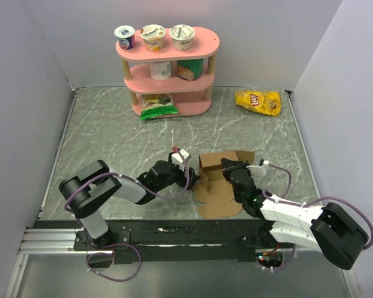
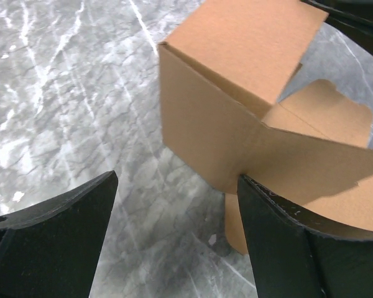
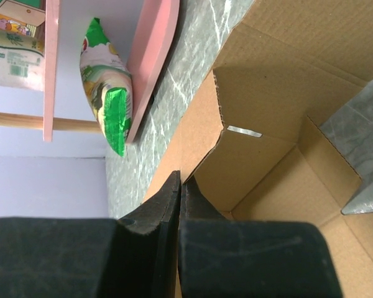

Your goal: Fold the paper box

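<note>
Fingers [image 3: 146,214] on your right gripper [image 3: 179,183] are pinched tight on a wall of the paper box [image 1: 214,192]; left gripper [image 2: 177,186] sits spread wide by its corner.

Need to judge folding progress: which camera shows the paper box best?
Top external: the whole paper box shows, one end raised, the rest flat. Left wrist shows only a raised corner and flaps close up; right wrist only an inside corner.

Readable wording: none. The yellow chip bag [image 1: 258,102] carried a red round emblem; cups [image 1: 153,36] on the pink shelf [image 1: 199,47] bore printed labels, too small to read.
</note>
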Available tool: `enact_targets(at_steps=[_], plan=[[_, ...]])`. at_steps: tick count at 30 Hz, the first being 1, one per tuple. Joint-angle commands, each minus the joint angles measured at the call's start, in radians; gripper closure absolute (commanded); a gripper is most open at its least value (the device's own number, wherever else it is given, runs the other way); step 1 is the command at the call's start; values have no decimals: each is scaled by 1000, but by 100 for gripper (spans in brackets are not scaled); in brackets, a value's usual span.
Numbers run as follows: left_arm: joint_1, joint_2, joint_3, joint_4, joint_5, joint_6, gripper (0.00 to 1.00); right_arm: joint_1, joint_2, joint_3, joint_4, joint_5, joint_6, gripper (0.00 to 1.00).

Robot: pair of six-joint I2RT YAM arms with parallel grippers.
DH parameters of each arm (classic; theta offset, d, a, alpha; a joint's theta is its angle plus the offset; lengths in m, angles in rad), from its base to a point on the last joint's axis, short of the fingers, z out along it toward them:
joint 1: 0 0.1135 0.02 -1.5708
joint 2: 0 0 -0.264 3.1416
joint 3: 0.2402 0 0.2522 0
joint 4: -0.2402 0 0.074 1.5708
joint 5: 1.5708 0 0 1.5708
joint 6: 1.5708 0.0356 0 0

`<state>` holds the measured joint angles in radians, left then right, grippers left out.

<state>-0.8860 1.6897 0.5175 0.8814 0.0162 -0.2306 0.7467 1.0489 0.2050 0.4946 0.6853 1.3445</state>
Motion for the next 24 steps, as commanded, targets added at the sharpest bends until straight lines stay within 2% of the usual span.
enact_targets(at_steps=[1,7,16,24], plan=[[-10,-45,-25,103,-50,-4,16,13,-10,-39,-131,37,-39,100],[-8,-91,-7,87,2,20,16,19,-18,-33,-149,43,-44,100],[-30,-15,47,60,-12,62,17,29,-33,-41,-185,54,-24,100],[-88,25,78,60,-237,48,12,33,-43,-38,-203,62,-22,100]])
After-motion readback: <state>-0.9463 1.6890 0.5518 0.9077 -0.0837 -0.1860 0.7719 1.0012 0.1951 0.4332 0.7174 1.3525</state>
